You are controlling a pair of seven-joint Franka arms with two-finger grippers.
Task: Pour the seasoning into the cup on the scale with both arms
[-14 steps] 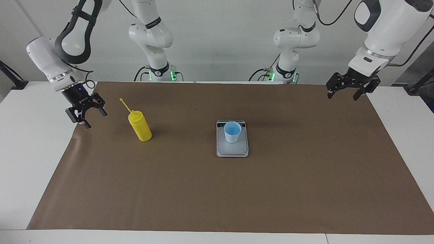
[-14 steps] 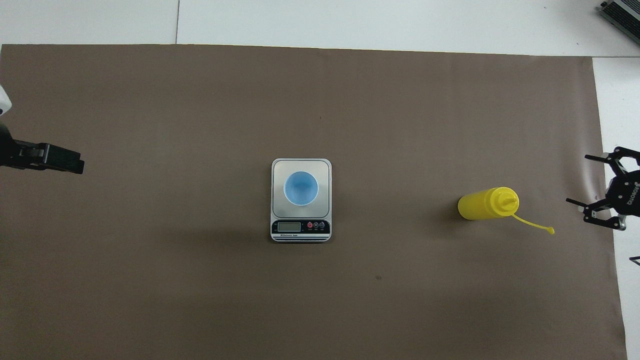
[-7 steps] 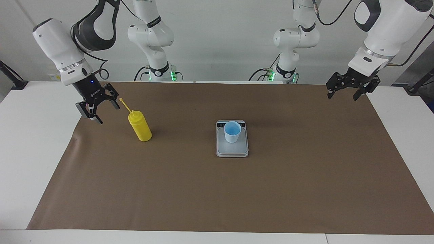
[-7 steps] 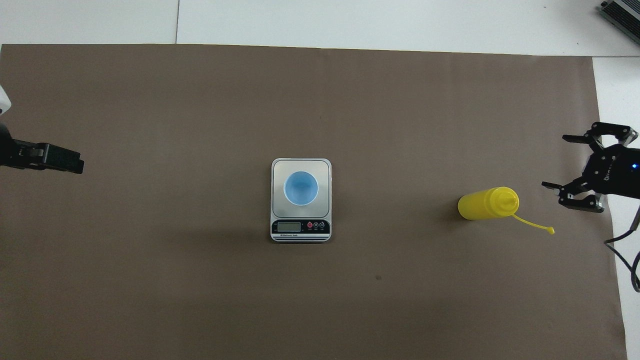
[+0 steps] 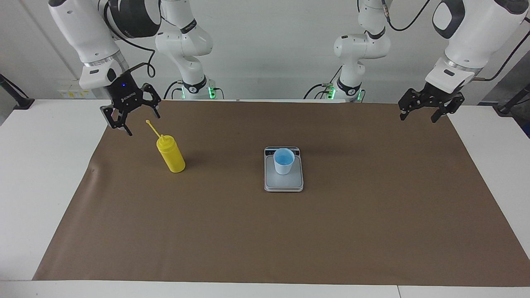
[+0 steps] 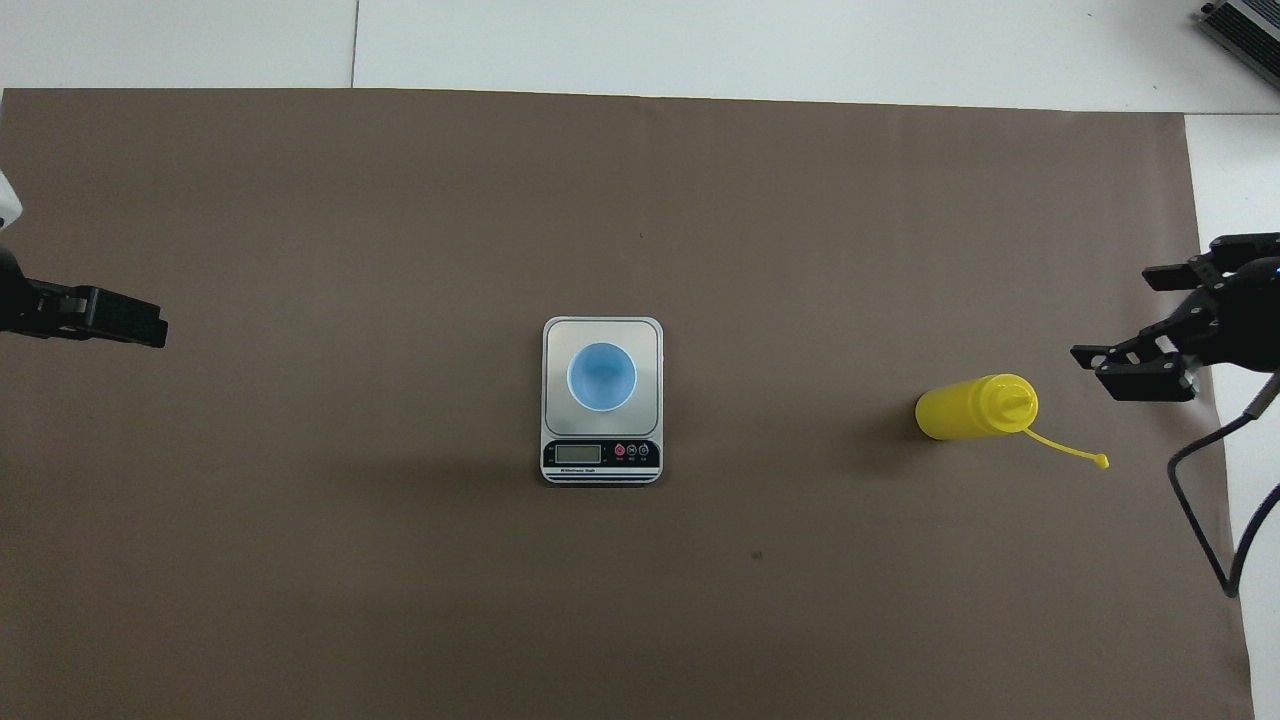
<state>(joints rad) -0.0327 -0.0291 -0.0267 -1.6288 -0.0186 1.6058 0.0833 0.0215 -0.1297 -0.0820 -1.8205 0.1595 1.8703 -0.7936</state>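
beside the upright seasoning (image 5: 170,154), apart, the right pincer (image 5: 135,119) hangs wide open, empty.

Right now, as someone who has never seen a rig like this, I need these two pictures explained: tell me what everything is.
Two white robot arms work at a table covered with brown paper. One picture faces them; the other looks down from above them. The small light-blue plastic cup stands on the flat silver-grey digital scale mid-table. The yellow squeeze bottle stands upright toward the right arm's end. The right gripper hangs open in the air near the bottle, holding nothing. The left gripper waits, open, over its own end.
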